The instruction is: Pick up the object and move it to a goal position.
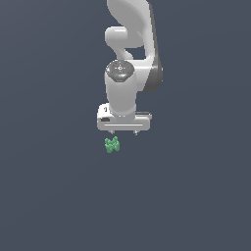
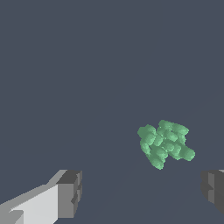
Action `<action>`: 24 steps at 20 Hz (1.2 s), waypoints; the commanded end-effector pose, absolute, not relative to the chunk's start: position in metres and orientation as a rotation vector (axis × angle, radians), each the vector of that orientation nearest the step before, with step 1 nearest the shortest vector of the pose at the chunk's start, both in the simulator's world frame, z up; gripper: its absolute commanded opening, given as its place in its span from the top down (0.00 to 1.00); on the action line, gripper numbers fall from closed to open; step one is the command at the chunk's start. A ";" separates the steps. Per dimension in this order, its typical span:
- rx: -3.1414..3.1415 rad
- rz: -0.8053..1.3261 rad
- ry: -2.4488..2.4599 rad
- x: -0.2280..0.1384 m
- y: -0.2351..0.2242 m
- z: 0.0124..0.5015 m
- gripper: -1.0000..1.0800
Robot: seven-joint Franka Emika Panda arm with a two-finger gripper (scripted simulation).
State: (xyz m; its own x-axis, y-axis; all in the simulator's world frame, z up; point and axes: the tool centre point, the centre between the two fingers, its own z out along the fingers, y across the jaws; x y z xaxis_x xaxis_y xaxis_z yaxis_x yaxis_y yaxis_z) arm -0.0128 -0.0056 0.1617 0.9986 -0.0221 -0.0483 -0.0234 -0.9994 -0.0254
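the gripper point(image 1: 123, 132) hung with its jaws spread wide and empty. the green knobbly object point(image 1: 112, 145) lay on the ground, not yet between the fingers point(image 2: 70, 194), offset toward the exterior view's left.

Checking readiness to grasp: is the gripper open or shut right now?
Open. In the wrist view the gripper has its fingers spread wide apart, nothing between them; the green object lies free beyond.
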 end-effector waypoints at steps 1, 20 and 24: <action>-3.115 0.075 0.035 -0.013 -0.006 0.162 0.04; -3.113 0.029 -0.026 -0.005 -0.003 0.178 0.04; -3.113 0.030 0.023 -0.005 -0.004 0.175 0.04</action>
State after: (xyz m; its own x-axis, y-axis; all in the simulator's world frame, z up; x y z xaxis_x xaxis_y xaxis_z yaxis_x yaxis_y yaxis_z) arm -0.0051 -0.0036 0.1764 0.9998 -0.0020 -0.0189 -0.0026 -0.9996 -0.0284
